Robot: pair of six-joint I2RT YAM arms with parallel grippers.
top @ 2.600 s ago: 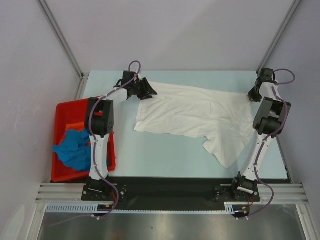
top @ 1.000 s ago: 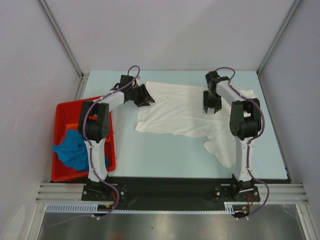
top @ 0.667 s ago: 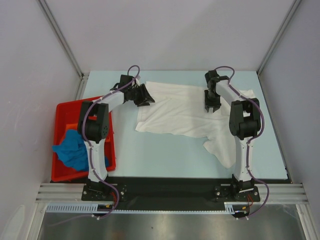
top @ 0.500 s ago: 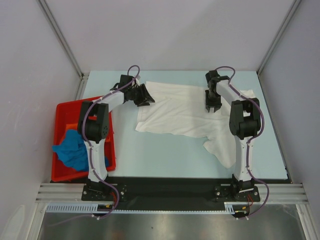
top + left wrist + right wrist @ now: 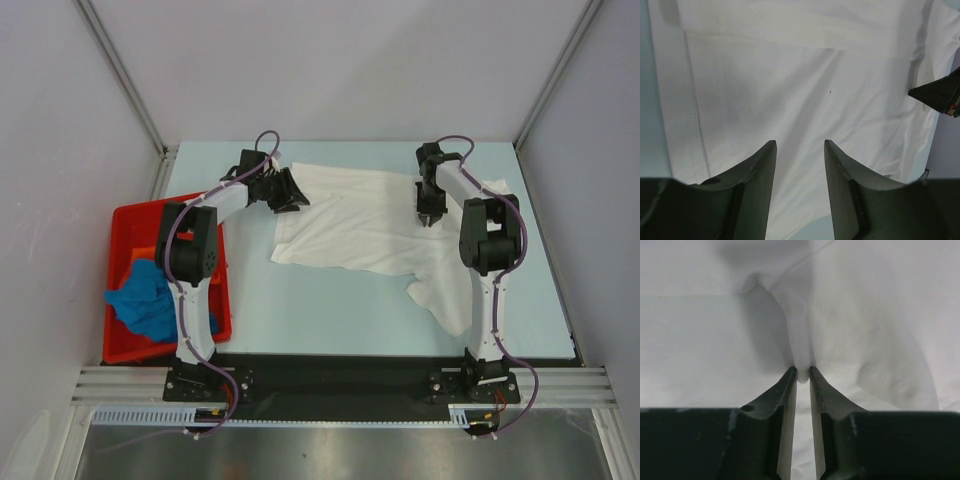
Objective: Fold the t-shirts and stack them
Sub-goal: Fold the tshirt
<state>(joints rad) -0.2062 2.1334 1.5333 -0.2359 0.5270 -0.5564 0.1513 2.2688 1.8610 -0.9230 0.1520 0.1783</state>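
White t-shirt [image 5: 370, 225] is spread across the far half of the light blue table [image 5: 330, 310], mostly flat, with one part trailing towards the near right side. It is creased in places, and a stitched hem is seen at its left edge in the left wrist view.

A red bin [image 5: 125, 215] is set on the table's left side, well apart from the white t-shirt. A crumpled blue t-shirt [image 5: 148, 300] is bunched inside it, towards the near end, and a small patch of orange cloth [image 5: 148, 250] is seen just beyond the blue one. How much orange cloth lies under the blue cannot be told. The bin's right side is partly hidden by the left arm.

The left gripper [image 5: 292, 195] is placed at the far-left corner of the white t-shirt. Its fingers are spread apart above flat cloth, and nothing is held between them.

The right gripper [image 5: 428, 215] is lowered onto the shirt's far-right part. Its fingertips are drawn almost together, and a narrow raised ridge of white cloth is pinched between them.
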